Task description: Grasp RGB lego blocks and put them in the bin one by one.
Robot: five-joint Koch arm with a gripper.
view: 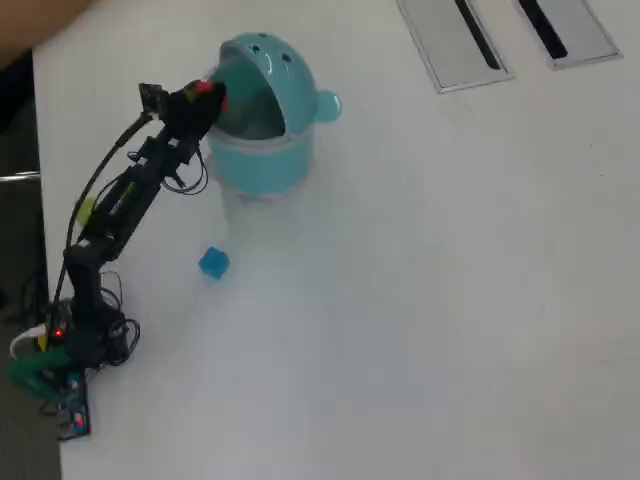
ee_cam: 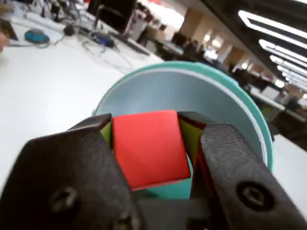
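Note:
My gripper [ee_cam: 146, 122] is shut on the red lego block [ee_cam: 149, 146], holding it right at the open mouth of the teal bin [ee_cam: 189, 91]. Yellow-green strips show between the block and each jaw. In the overhead view the gripper [view: 205, 97] holds the red block [view: 207, 89] at the left side of the bin [view: 262, 165], whose domed lid is flipped open. The blue block [view: 213, 263] lies on the table below the bin. A small yellow-green patch [view: 85, 209] shows beside the arm; I cannot tell whether it is the yellow-green block.
The arm's base [view: 70, 345] with its wires sits at the table's left edge. Two grey cable flaps [view: 470, 45] are set into the table at the top right. Cables and a mouse [ee_cam: 36, 36] lie far behind the bin.

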